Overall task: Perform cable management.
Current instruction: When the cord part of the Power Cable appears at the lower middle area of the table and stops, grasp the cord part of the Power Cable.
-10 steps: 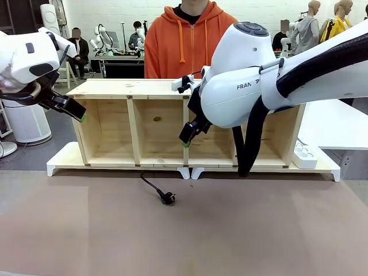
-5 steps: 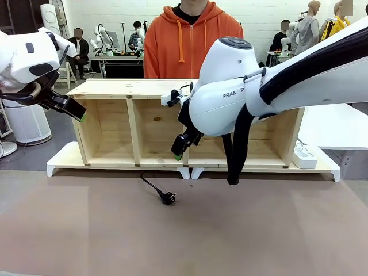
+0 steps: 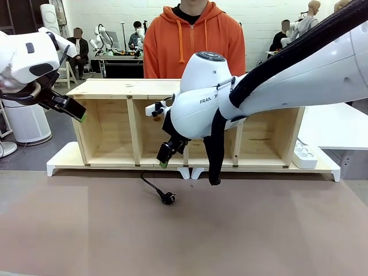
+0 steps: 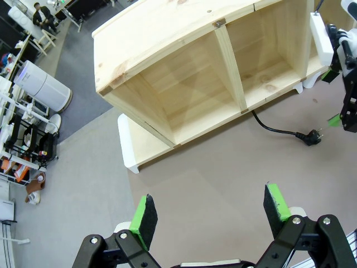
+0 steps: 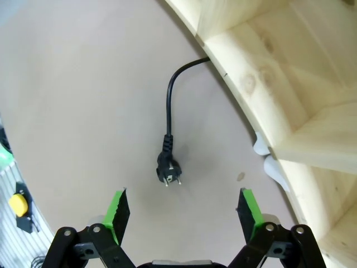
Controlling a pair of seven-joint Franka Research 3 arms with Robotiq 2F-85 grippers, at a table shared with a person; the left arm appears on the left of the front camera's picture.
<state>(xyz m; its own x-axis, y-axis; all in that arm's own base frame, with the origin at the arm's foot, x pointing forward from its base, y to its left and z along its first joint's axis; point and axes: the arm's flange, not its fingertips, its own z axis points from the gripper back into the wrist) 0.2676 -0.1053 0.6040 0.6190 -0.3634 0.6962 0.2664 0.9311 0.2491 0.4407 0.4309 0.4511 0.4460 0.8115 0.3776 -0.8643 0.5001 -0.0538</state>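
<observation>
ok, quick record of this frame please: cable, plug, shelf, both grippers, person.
cable: black, lying on the table, curving out from under the front edge of the wooden shelf
plug: free end of the cable, flat on the table in front of the shelf, nothing touching it
right gripper: open, above the plug and aimed at it, holding nothing
left gripper: open, raised near the shelf's left end, holding nothing
person: orange hoodie, standing behind the shelf
</observation>
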